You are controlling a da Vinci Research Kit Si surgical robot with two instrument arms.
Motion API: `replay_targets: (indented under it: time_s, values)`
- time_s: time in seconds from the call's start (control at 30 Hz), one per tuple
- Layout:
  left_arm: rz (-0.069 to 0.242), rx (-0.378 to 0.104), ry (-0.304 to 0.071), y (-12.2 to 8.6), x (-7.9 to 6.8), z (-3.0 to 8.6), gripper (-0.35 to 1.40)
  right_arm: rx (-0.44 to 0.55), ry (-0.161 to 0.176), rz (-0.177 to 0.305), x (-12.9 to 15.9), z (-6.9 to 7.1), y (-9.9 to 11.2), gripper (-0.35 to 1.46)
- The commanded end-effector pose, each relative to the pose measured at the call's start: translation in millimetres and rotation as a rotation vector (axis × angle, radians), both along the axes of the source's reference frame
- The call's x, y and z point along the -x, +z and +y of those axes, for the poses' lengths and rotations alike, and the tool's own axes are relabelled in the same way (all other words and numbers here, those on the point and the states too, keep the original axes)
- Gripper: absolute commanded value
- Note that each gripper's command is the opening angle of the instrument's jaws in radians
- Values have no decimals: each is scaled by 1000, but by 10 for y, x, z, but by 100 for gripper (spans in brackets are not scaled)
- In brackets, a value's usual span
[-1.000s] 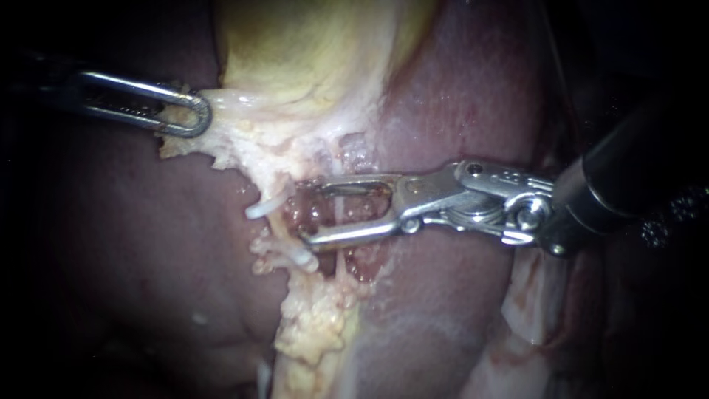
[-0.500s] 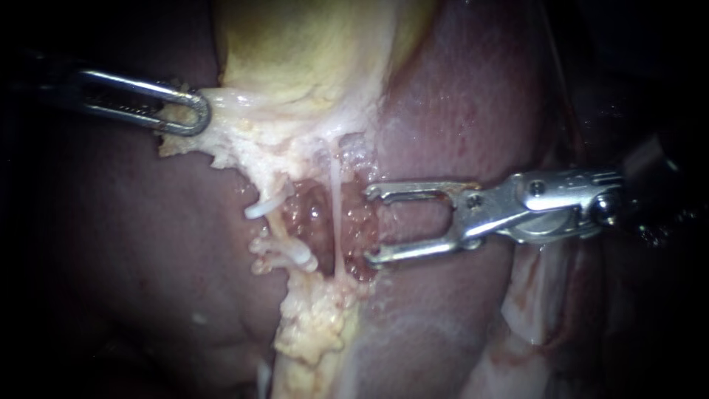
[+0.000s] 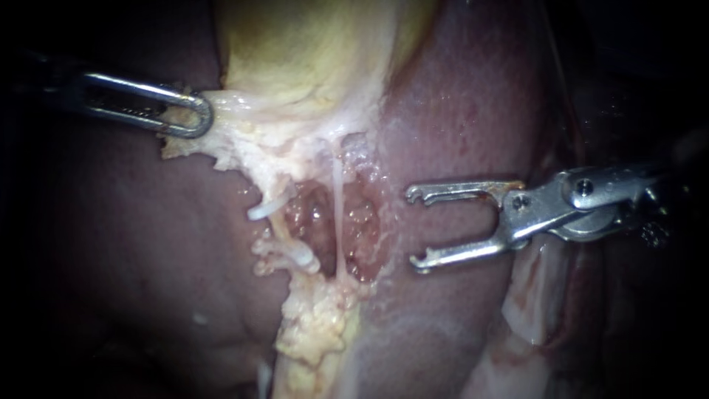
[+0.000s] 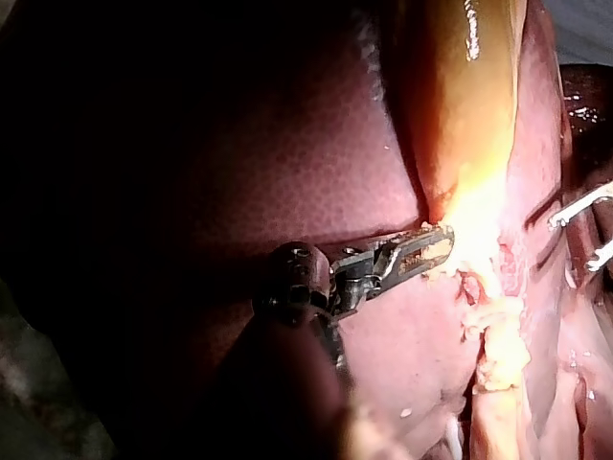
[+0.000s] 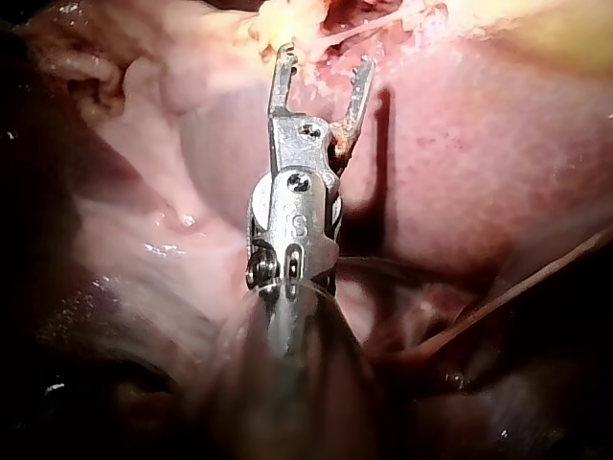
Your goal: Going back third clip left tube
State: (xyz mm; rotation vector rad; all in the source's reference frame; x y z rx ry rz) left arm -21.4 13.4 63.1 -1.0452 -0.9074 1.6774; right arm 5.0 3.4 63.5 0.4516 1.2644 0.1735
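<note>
my right instrument (image 3: pixel 413 227) sits on the far side of the thin pale tube (image 3: pixel 337 214) from the left tube (image 3: pixel 277 230), well apart from both. its two jaws are spread wide with nothing between them, over bare liver (image 3: pixel 458 111). the right wrist view agrees: the tips are short of the raw pocket and touch nothing.

the left tube runs down the near edge of that pocket, below the gallbladder (image 3: pixel 310 52). i can see two white clips on it, an upper clip (image 3: pixel 260 210) and a lower clip (image 3: pixel 301 257). a third i can't pick out, possibly because it's hidden in the fat beside the tube.

my left instrument (image 3: pixel 201 118), up and away from the left tube, has its jaws pressed together on pale tissue (image 3: pixel 221 144) at the gallbladder's edge, holding it taut.

i'd judge the retreat mostly done, since the empty jaws are already clear of both tubes. what's left is drawing the right instrument farther out.
</note>
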Motion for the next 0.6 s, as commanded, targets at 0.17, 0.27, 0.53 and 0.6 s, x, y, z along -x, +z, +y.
replay_targets:
  time_s: [0.17, 0.27, 0.53, 0.6]
  values:
    - [5, 8, -4, 15, 13, -3, -35, -1, 0, 0, 0, 0, 0, 50]
    - [5, 10, -3, 23, 22, -4, -35, -1, 0, 0, 0, 0, 0, 50]
    - [-3, 11, 10, 35, 39, -11, -35, -1, 0, 0, 0, -1, -1, 50]
    - [-3, 11, 10, 35, 39, -11, -35, -1, 0, 0, 0, -1, -1, 50]
